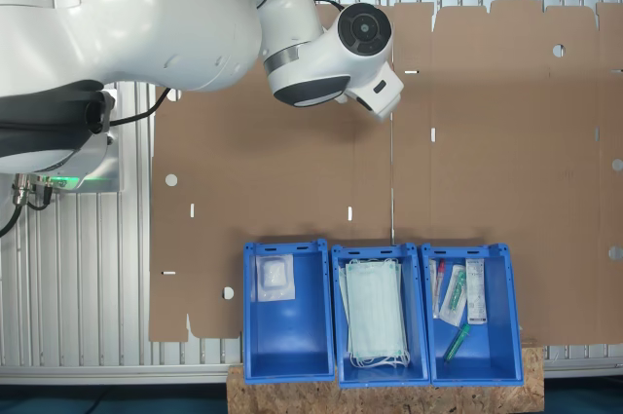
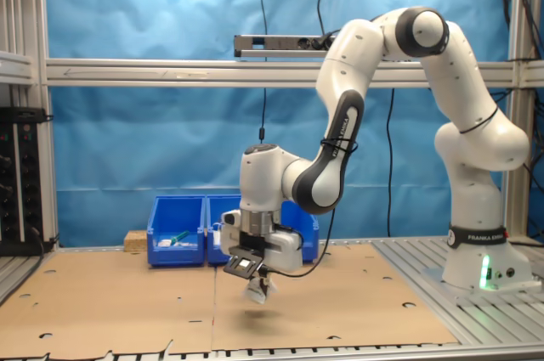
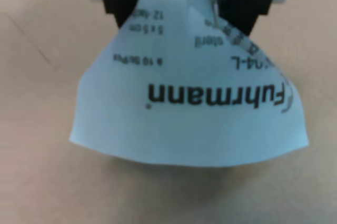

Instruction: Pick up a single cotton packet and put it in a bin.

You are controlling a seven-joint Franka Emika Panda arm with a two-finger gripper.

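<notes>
Packet (image 3: 189, 103) hangs pinched by one edge in my claw (image 2: 257, 280), clear above the cardboard (image 2: 127, 301), so it can travel freely. The bin (image 1: 287, 312), holding one gauze packet, lies well apart.

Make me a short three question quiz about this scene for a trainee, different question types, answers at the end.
1. True or false: the cotton packet lies flat on the cardboard.
2. Multiple choice: in the first exterior view, the middle blue bin holds A) syringes B) pale green face masks C) nothing.
3. Short answer: what closes on the cotton packet's upper edge in the wrist view?

Key:
1. False. It hangs from the gripper, clear of the cardboard.
2. B.
3. The gripper's black jaws.
</notes>
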